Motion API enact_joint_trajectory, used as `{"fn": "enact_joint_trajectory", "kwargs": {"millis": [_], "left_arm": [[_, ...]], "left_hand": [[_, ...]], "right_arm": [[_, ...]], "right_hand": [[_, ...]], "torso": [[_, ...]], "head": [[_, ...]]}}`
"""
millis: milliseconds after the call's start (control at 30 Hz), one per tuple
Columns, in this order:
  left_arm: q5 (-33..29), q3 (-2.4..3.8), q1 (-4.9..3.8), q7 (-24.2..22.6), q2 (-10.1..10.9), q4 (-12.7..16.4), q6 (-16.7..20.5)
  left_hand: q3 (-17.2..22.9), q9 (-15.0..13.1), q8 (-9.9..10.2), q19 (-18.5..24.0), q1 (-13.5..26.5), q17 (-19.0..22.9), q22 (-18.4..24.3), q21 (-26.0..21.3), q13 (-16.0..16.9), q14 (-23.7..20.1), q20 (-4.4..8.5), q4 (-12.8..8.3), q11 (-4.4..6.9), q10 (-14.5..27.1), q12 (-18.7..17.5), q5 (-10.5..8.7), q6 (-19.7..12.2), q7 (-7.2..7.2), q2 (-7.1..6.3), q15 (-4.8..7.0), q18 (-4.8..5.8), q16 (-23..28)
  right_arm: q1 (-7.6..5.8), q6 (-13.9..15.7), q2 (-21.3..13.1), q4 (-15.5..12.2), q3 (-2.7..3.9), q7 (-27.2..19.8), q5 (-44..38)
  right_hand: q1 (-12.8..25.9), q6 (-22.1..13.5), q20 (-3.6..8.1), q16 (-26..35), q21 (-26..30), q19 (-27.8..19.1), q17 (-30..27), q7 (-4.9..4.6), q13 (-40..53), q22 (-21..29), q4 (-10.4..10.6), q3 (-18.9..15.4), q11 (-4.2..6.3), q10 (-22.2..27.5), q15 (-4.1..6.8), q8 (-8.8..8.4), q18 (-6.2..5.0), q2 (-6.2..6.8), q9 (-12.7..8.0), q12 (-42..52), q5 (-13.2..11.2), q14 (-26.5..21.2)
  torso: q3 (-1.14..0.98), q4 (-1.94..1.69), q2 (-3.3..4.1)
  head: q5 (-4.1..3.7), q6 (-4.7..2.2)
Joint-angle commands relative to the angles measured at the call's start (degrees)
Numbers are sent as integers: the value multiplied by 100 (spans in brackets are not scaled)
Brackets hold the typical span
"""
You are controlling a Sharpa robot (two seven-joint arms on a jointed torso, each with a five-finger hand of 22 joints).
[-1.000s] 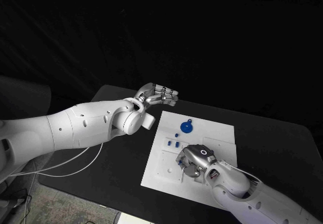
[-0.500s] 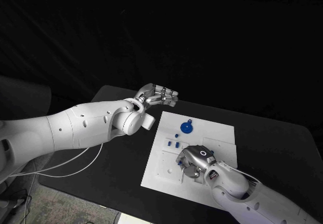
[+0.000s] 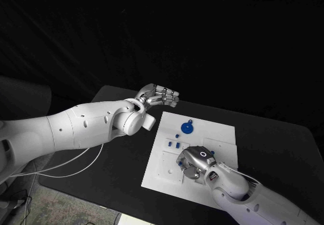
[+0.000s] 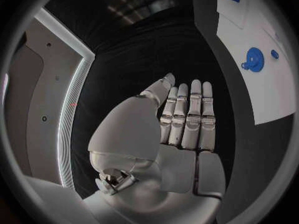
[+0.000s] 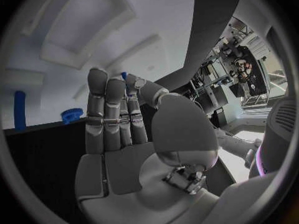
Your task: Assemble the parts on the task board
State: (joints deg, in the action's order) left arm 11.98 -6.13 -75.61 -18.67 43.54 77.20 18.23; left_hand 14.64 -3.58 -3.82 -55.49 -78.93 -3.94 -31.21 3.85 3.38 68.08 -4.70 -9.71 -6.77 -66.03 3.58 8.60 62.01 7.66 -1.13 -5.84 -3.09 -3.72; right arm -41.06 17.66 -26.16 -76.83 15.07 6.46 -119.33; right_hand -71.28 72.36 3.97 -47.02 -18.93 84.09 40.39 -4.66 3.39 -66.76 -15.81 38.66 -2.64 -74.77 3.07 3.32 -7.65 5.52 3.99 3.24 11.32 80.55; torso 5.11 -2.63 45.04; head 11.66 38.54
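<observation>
The white task board point(image 3: 219, 136) lies in the middle of the black table. A round blue part point(image 3: 187, 127) sits near its far edge, with small blue parts point(image 3: 174, 145) beside it. My right hand point(image 3: 194, 160) is low over the board's near half, fingers pointing down at it. In the right wrist view a small blue part point(image 5: 124, 75) shows pinched between the thumb and a fingertip of my right hand point(image 5: 124, 134). My left hand point(image 3: 159, 97) hovers off the board past its far left corner, fingers stretched out side by side, holding nothing point(image 4: 184, 119).
The right wrist view shows a blue peg point(image 5: 20, 109) and a blue toothed wheel point(image 5: 72, 114) on the board. In the left wrist view the round blue part point(image 4: 253, 59) lies on the board point(image 4: 268, 94). Bare black table point(image 3: 114, 159) surrounds the board.
My right hand has barely moved. The left arm and hand have stayed still.
</observation>
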Motion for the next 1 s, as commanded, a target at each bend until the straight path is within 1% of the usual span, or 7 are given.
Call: {"fn": "enact_joint_trajectory", "kwargs": {"millis": [33, 367, 433, 500, 667, 800, 1000], "left_arm": [[-31, 4, -11, -14, -17, 3, -109], [-31, 4, -11, 8, -26, -1, -133], [-31, 4, -11, 14, -27, -1, -141], [-31, 4, -11, 20, -28, -1, -146], [-31, 4, -11, 37, -28, -2, -163], [-31, 4, -11, 46, -26, -5, -171], [-31, 3, -11, 57, -9, -8, -182]], "left_hand": [[-9, -2, -5, -35, -24, -8, 5, 24, -6, -24, -9, 34, 8, -3, -19, -3, 24, -13, 19, -13, -26, 16], [-17, -2, -6, -46, -36, -8, 47, 26, -5, -35, -12, 50, 7, 2, -18, -7, 19, -12, 22, -16, -31, 15], [-17, -2, -6, -46, -36, -8, 47, 26, -5, -35, -12, 50, 7, 2, -18, -7, 19, -12, 22, -16, -31, 15], [-19, -2, -6, -47, -35, -8, 51, 26, -6, -37, -13, 52, 5, 6, -18, -9, 17, -12, 21, -18, -32, 16], [-24, -2, -5, -48, -32, -7, 60, 24, -6, -48, -16, 59, 1, 19, -19, -26, 10, -12, 19, -21, -33, 16], [-30, -2, -4, -50, -29, -8, 71, 22, -6, -52, -19, 65, -2, 28, -19, -39, 4, -9, 19, -24, -35, 15], [-39, -2, -6, -56, -33, -10, 102, 19, -5, -57, -24, 75, -4, 34, -18, -52, -3, -9, 17, -26, -39, 15]], "right_arm": [[10, -144, 16, -9, -29, 9, -90], [9, -286, 30, 23, -146, -43, -53], [9, -248, 29, 39, -160, -61, -26], [9, -208, 28, 51, -168, -81, 12], [8, -71, 19, 74, -178, -135, 124], [8, 42, 4, 70, -180, -149, 169], [8, 232, -62, -16, -181, -163, 243]], "right_hand": [[18, -4, 34, 20, 28, 142, 9, -8, 7, -13, -2, 19, 48, -124, 14, 31, -176, -58, 5, 12, 3, -13], [39, -96, 13, 25, 69, 119, 0, -39, 5, -44, 4, -54, 15, 1, -12, 28, -158, -60, -8, 11, -23, -38], [84, -272, -13, 31, 97, 114, -12, -94, 0, -34, 41, -189, -47, 235, -51, 20, -151, -55, -27, 12, -6, -44], [106, -364, -41, 31, 132, 116, -24, -116, -2, -13, 55, -318, -79, 354, -77, 23, -161, -50, -26, 11, 21, -54], [182, -756, -151, 59, 281, 108, -92, -211, -6, 115, 55, -682, -258, 1007, -195, 19, -228, 93, -39, 13, 91, -104], [115, -813, -219, 74, 380, 89, -147, -229, -4, 194, 21, -933, -330, 1305, -254, 25, -305, 142, -37, 16, 123, -169], [-53, -1055, -305, 95, 559, 86, -291, -191, -4, 351, 37, -1440, -386, 1536, -310, 25, -368, 161, -39, 14, 170, -271]], "torso": [[0, -2, 0], [2, 2, -2], [2, 4, -2], [1, 3, 0], [-2, 1, 0], [-5, 2, 2], [-9, 2, 1]], "head": [[-13, -9], [-20, 6], [-17, 5], [-21, 4], [-42, 3], [-49, 2], [-80, -3]]}}
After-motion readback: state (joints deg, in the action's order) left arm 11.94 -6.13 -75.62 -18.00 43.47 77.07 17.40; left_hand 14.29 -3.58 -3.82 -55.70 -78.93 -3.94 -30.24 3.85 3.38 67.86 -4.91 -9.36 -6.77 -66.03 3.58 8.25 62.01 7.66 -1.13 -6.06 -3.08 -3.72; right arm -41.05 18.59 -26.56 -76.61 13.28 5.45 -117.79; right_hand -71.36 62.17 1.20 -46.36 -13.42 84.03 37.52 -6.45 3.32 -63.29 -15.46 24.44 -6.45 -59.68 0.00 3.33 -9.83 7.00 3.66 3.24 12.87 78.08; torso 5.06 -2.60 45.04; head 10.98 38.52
